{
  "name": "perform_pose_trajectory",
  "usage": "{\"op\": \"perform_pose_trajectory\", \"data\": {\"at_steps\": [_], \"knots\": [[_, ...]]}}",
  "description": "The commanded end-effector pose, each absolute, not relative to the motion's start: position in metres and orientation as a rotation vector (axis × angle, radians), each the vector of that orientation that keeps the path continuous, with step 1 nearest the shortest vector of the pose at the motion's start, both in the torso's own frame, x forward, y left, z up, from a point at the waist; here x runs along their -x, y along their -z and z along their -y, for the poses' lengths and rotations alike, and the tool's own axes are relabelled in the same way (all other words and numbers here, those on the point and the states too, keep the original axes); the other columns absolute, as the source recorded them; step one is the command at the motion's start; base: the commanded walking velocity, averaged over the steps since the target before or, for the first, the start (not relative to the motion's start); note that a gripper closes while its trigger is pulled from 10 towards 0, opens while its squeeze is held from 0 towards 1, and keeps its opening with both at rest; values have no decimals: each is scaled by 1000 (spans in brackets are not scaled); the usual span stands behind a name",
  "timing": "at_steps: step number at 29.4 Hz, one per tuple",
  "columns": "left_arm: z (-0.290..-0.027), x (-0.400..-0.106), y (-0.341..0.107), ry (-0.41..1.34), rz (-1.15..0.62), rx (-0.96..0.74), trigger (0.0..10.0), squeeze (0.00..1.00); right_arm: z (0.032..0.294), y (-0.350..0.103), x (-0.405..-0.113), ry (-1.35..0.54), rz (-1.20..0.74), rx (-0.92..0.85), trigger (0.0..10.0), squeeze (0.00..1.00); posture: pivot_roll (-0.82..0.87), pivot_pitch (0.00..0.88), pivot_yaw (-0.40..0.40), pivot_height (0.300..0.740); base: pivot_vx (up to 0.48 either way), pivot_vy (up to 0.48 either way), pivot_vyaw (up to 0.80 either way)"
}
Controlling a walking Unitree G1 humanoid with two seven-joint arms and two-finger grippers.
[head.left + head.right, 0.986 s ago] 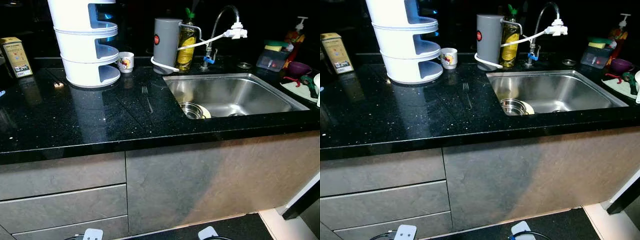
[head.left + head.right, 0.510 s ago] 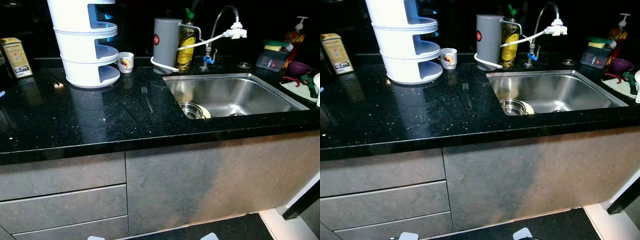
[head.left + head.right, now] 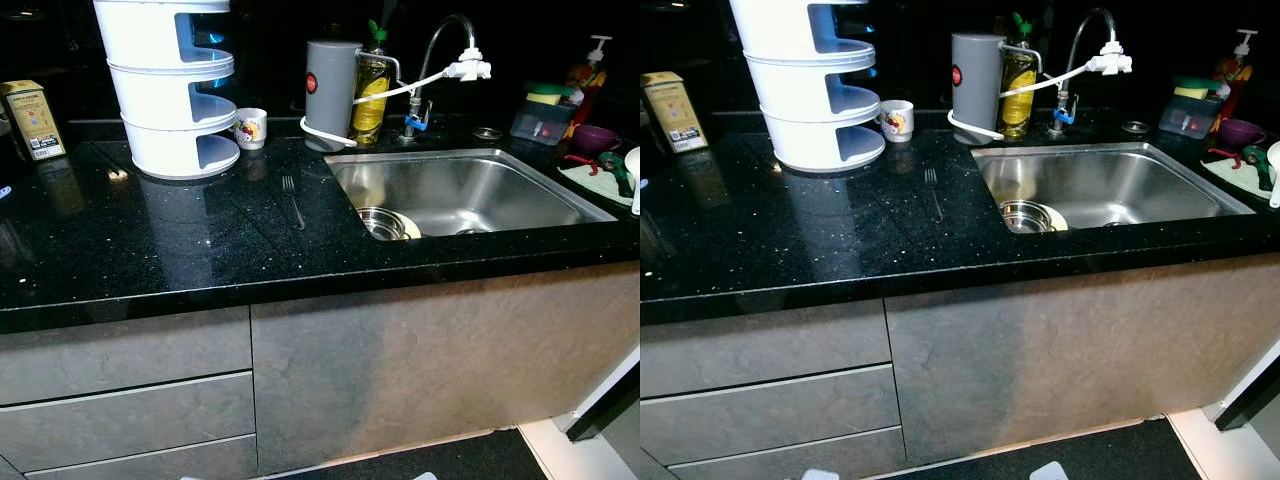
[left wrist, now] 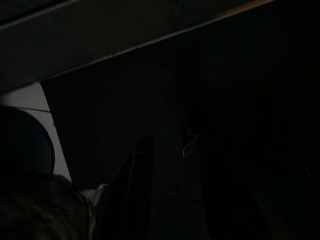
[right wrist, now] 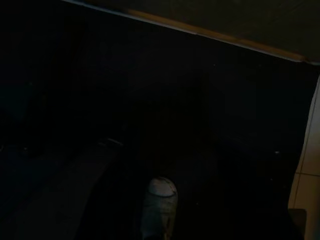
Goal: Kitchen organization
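Note:
A fork (image 3: pixel 292 200) lies flat on the black stone counter (image 3: pixel 150 250), just left of the steel sink (image 3: pixel 520 160). At the sink's near left corner sits a steel bowl (image 3: pixel 381 222) with a pale plate partly under it. A small printed mug (image 3: pixel 250 127) stands beside a white three-tier rack (image 3: pixel 175 90) at the back. My left gripper (image 4: pixel 169 145) hangs idle near the floor, seen only as dark shapes in the left wrist view. My right arm also hangs idle, and the right wrist view is very dark, with a pale rounded shape (image 5: pixel 160 200) below.
Behind the sink stand a grey canister (image 3: pixel 330 95), a yellow bottle (image 3: pixel 370 95) and a faucet (image 3: pixel 440 60) with a white hose. A tea box (image 3: pixel 27 120) is at the far left. Containers and a purple bowl (image 3: pixel 597 135) crowd the right end. Grey drawers (image 3: pixel 125 410) are below.
The white parts seen at the bottom edge of the eye views have slid almost out of frame as the camera shifted slightly. Nothing on the counter has moved.

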State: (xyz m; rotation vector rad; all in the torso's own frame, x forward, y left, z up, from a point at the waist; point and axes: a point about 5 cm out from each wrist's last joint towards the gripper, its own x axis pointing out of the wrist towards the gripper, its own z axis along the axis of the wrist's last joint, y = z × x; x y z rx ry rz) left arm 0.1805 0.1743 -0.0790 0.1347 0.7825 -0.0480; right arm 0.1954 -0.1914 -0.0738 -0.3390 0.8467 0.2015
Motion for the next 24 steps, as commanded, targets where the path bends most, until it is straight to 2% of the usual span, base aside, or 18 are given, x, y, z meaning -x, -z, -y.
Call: {"op": "perform_pose_trajectory", "data": {"at_steps": [1, 6, 7, 11, 16, 24], "knots": [[-171, -174, 83, 51, -815, -135, 10000, 0, 192, 77, -190, -206, -865, 339, 10000, 0, 8, 99, -42, 740, 0, 0, 0], [-171, -177, 82, 45, -806, -132, 10000, 0, 193, 77, -190, -212, -868, 344, 10000, 0, 13, 103, -49, 740, 0, 0, 0], [-172, -182, 79, 40, -790, -111, 10000, 0, 192, 76, -191, -216, -866, 340, 10000, 0, 31, 97, -25, 740, 0, 0, 0], [-174, -188, 76, 35, -768, -93, 10000, 0, 191, 74, -195, -199, -850, 318, 10000, 0, 27, 102, -19, 740, 0, 0, 0], [-185, -199, 69, -29, -740, -104, 10000, 0, 190, 69, -205, -168, -820, 282, 10000, 0, 0, 123, -26, 740, 0, 0, 0], [-186, -206, 65, -40, -719, -99, 10000, 0, 180, 60, -223, -186, -781, 256, 10000, 0, 8, 121, -48, 740, 0, 0, 0]]}}
